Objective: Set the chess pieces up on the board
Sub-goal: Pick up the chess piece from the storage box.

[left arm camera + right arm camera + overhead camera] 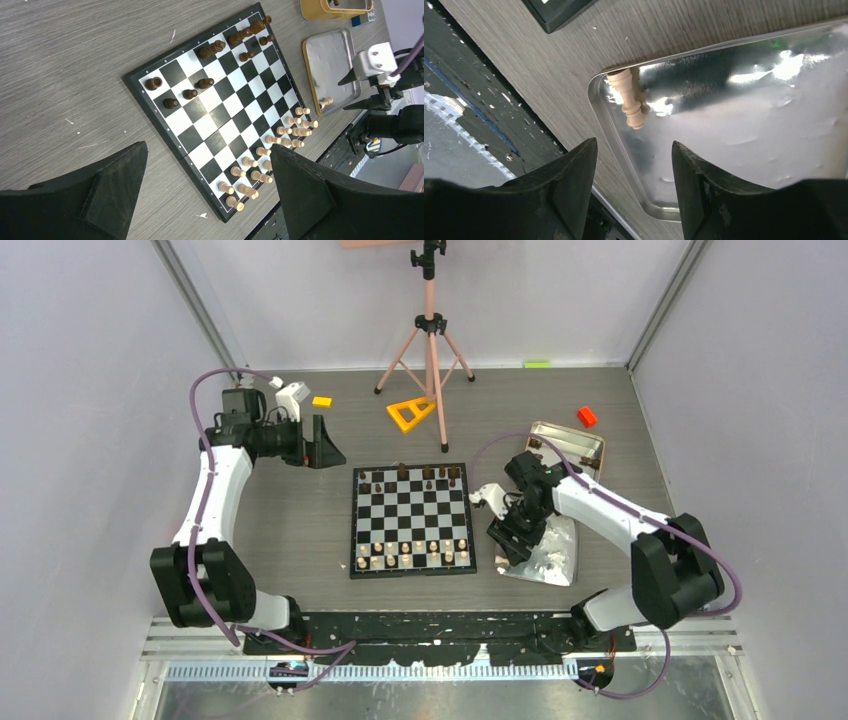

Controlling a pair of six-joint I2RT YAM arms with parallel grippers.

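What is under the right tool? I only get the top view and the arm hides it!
Observer: One light piece, lying on its side in a corner of the tray, with one end at the rim.
Operator: Is the tool grabbing it?
Observer: No. The right tool is open, and the piece lies beyond its fingertips, untouched.
Operator: Are there more pieces in the tray?
Observer: None that I can see. In the left wrist view, the part of the tray that shows has only that one piece.
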